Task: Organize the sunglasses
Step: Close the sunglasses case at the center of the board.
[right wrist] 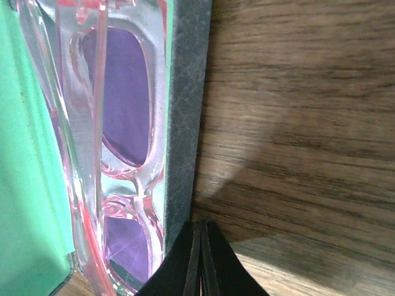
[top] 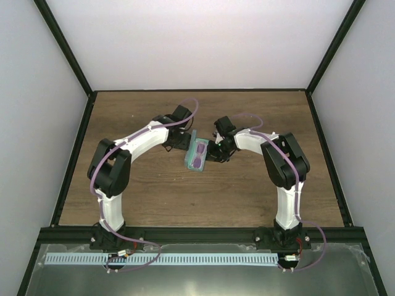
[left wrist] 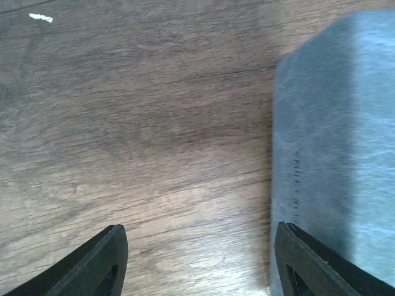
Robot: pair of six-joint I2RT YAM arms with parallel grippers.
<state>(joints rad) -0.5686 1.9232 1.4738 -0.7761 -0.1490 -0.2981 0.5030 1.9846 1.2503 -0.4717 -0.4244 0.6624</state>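
Observation:
The sunglasses [top: 197,156], clear pinkish frame with purple lenses, lie folded inside the open teal case [top: 192,140] at mid-table. In the right wrist view the sunglasses [right wrist: 123,123] rest on the case's green lining [right wrist: 31,160], beside its grey-blue rim [right wrist: 182,123]. My right gripper [top: 213,152] is shut, and its tips [right wrist: 200,229] sit just outside that rim, low over the wood. My left gripper [top: 181,143] is open on the case's other side. In the left wrist view my left gripper [left wrist: 199,240] has bare wood between its fingers, and the case's outer wall [left wrist: 339,154] is by the right finger.
The wooden table [top: 247,197] is bordered by a black frame and white walls. Both arms bend inward around the case. A small white speck [left wrist: 42,18] lies on the wood.

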